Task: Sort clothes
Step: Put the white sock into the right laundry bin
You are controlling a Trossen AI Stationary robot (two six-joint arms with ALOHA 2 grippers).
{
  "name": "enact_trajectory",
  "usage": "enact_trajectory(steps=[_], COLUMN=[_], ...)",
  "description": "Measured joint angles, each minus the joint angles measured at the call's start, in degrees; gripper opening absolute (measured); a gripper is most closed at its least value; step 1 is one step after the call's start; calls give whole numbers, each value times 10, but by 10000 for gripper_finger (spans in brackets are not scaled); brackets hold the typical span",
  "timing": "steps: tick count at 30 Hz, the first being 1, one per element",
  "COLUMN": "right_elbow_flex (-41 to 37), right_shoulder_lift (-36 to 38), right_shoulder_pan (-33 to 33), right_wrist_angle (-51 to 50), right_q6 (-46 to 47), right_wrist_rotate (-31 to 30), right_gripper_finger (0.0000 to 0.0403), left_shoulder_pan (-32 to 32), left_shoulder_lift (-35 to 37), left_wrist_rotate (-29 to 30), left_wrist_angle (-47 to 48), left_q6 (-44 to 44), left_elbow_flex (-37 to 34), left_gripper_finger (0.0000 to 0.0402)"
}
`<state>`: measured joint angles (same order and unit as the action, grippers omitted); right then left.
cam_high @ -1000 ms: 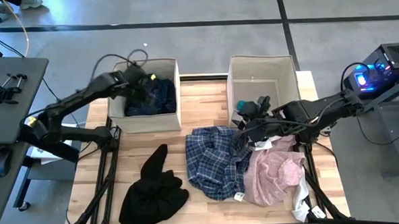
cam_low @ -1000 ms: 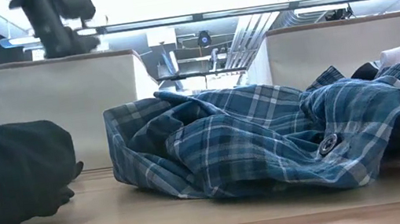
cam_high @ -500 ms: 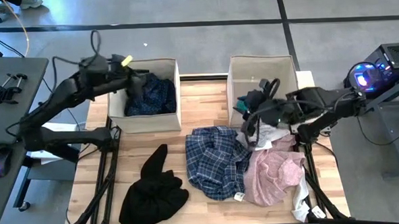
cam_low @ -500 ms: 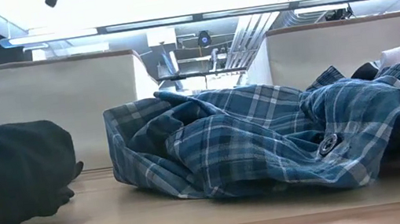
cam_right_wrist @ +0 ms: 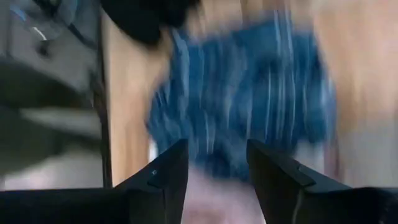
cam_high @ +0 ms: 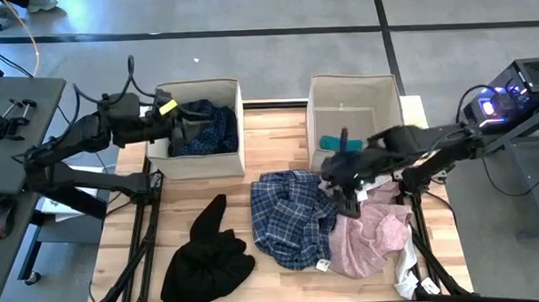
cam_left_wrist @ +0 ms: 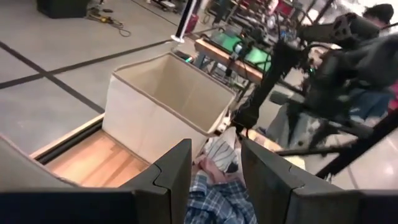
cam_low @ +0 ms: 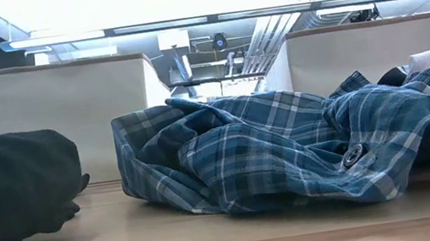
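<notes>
A black garment (cam_high: 206, 254) lies on the near left of the table. At the middle lies a blue-white plaid shirt (cam_high: 286, 218), with a pale pink shirt (cam_high: 373, 233) beside it on its right. A dark navy patterned garment (cam_high: 209, 126) fills the left bin (cam_high: 197, 168). A small teal piece (cam_high: 335, 144) lies in the right bin (cam_high: 353, 84), at its near wall. My left gripper (cam_high: 191, 123) hovers open and empty over the left bin's middle. My right gripper (cam_high: 351, 195) is open and empty, pointing down over where the plaid and pink shirts meet.
A white piece (cam_high: 404, 277) lies at the table's near right corner beside the pink shirt. The two beige bins stand along the far edge with bare wood (cam_high: 278, 132) between them. Bare wood also shows between the black garment and the plaid shirt.
My left gripper has risen out of the left bin, drawn back toward the table's left edge and tipped up to nearly level; the navy garment stays in the bin. My right gripper has swung from the right bin's near wall toward the plaid shirt, rolling and tipping to point down.
</notes>
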<state>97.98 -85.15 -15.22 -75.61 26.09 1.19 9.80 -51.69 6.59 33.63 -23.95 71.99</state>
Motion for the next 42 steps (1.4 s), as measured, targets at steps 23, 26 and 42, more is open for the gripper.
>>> enact_trajectory(steps=[23,26,42], right_elbow_flex=[-379,-386,-116], right_shoulder_lift=[-39,-39,25], right_shoulder_pan=[44,44,43], right_wrist_angle=[101,103,18], right_q6=[177,189,174], right_wrist_rotate=[-55,-55,-122], right_gripper_finger=[133,73,9], left_shoulder_pan=[-79,-83,-85], left_shoulder_lift=[-16,-16,-16], left_wrist_rotate=[-12,-1,18], left_wrist_angle=[59,55,6], left_q6=[48,31,20], left_elbow_flex=[0,0,0], left_gripper_finger=[126,126,126])
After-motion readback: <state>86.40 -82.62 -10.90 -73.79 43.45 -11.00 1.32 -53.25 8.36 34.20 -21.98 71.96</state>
